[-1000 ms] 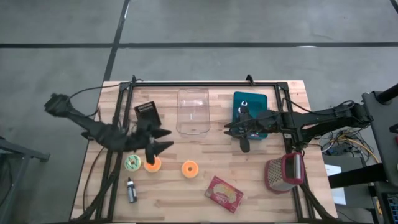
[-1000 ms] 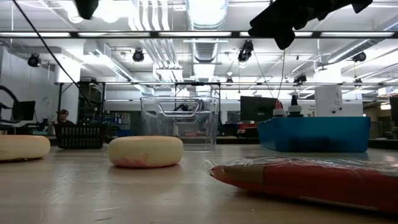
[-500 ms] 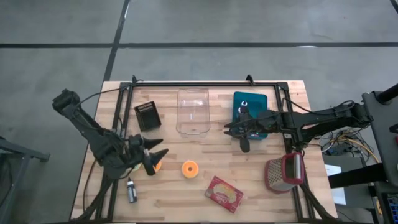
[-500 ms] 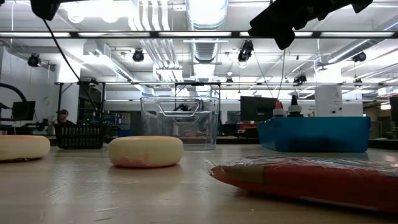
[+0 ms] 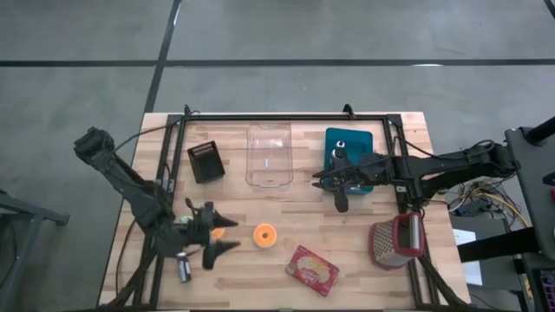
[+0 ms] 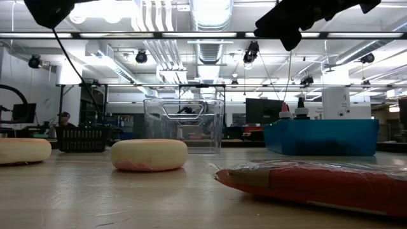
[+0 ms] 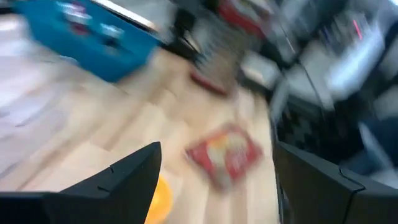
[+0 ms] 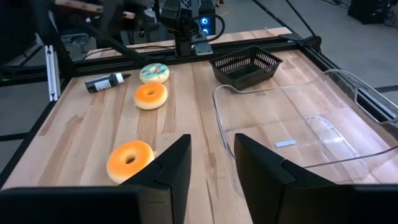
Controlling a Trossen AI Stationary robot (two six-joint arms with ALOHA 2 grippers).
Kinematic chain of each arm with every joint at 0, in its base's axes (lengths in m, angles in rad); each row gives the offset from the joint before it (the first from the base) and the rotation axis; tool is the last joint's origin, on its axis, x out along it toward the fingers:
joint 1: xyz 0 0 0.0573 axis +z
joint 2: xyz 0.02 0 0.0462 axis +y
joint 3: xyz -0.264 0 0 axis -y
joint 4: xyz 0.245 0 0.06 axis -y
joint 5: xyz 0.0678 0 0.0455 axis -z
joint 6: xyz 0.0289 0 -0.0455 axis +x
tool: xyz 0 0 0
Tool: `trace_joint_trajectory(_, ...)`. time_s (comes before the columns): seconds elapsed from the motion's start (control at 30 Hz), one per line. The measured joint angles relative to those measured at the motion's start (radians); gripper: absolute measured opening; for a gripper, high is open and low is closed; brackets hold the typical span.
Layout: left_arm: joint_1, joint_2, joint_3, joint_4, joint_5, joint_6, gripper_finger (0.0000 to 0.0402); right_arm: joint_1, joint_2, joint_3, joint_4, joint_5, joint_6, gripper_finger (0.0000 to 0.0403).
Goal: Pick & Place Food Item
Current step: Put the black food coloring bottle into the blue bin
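Three doughnuts lie flat on the wooden table: an orange one [image 5: 264, 235] [image 8: 129, 159] near the middle, a second orange one [image 8: 151, 95] and a green-iced one [image 8: 154, 73] to its left. My left gripper [image 5: 229, 235] hangs open above the second orange doughnut, which peeks out between its fingers [image 7: 159, 200]. A red food packet [image 5: 312, 269] [image 7: 226, 152] lies near the front edge. My right gripper [image 5: 340, 185] waits open above the table beside the blue bin [image 5: 349, 143].
A clear plastic container [image 5: 269, 156] and a black basket [image 5: 206, 161] stand at the back. A red-handled grater [image 5: 397, 240] stands at the right. A small dark bottle [image 5: 183, 267] lies at the front left. A black frame [image 5: 286, 116] runs around the table.
My left gripper has gone toward the table's near edge, from beside the black basket to above the left orange doughnut, staying open. The doughnuts and the packet have kept still.
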Motion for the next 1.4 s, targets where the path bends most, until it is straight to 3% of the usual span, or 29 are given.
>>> trace_joint_trajectory(0.17, 0.0, 0.004, 0.0, 0.0, 0.208, 0.335, 0.0312, 0.0, 0.0, 0.0, 0.0, 0.0, 0.0, 0.0111)
trace_joint_trajectory(0.27, 0.0, 0.004, 0.0, 0.002, 0.313, 0.452, 0.0312, 0.0, 0.0, 0.0, 0.0, 0.0, 0.0, 0.0112)
trace_joint_trajectory(0.53, 0.0, 0.004, 0.0, -0.084, 0.338, 0.657, 0.0312, 0.0, 0.0, 0.0, 0.0, 0.0, 0.0, 0.0121)
trace_joint_trajectory(0.73, 0.001, 0.004, 0.0, -0.221, 0.572, 0.862, 0.0312, 0.0, 0.0, 0.0, 0.0, 0.0, 0.0, 0.0126)
trace_joint_trajectory(0.8, 0.0, 0.006, 0.0, -0.243, 0.587, 0.862, 0.0312, 0.0, 0.0, 0.0, 0.0, 0.0, 0.0, 0.0126)
trace_joint_trajectory(0.9, 0.001, 0.008, 0.0, -0.24, 0.537, 0.756, 0.0312, 0.0, 0.0, 0.0, 0.0, 0.0, 0.0, 0.0122)
trace_joint_trajectory(0.97, 0.001, 0.008, 0.0, -0.234, 0.438, 0.592, 0.0312, 0.0, 0.0, 0.0, 0.0, 0.0, 0.0, 0.0119)
trace_joint_trajectory(1.1, 0.002, 0.007, 0.0, -0.23, 0.148, -0.006, 0.0312, 0.0, 0.0, 0.0, 0.0, 0.0, 0.0, 0.0113)
trace_joint_trajectory(1.2, 0.001, 0.007, 0.0, -0.23, 0.056, -0.349, 0.0312, 0.0, 0.0, 0.0, 0.0, 0.0, 0.0, 0.011)
trace_joint_trajectory(1.27, 0.001, 0.007, 0.0, -0.231, 0.055, -0.432, 0.0312, 0.0, 0.0, 0.0, 0.0, 0.0, 0.0, 0.0109)
trace_joint_trajectory(1.4, 0.001, 0.007, 0.0, -0.227, 0.067, -0.438, 0.0312, 0.0, 0.0, 0.0, 0.0, 0.0, 0.0, 0.0112)
